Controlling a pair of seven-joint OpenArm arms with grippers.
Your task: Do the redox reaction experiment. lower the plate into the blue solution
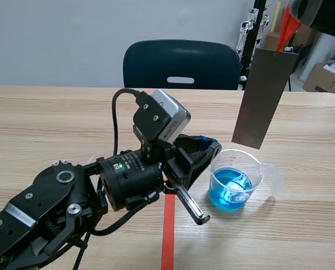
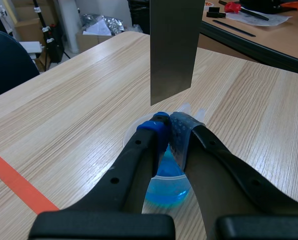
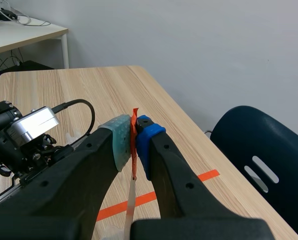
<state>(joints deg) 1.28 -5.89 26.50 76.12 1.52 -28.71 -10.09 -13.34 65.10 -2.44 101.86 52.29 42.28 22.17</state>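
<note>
A pale wooden table (image 1: pixel 55 118) fills the scene, with a dark teal chair (image 1: pixel 181 62) behind it. The left arm (image 1: pixel 55 202) lies low across the table. Its left gripper (image 1: pixel 209 147) is shut on nothing, just beside the rim of a clear plastic beaker (image 1: pixel 235 180) of blue solution (image 1: pixel 229 191). The left wrist view shows the pads closed together with nothing between them. A grey rectangular metal plate (image 1: pixel 264 98) hangs tilted just above the beaker, clear of the liquid. The raised right gripper (image 1: pixel 295 8) holds it by an orange-red tab (image 1: pixel 287 31). The right wrist view shows that pinch edge-on.
</note>
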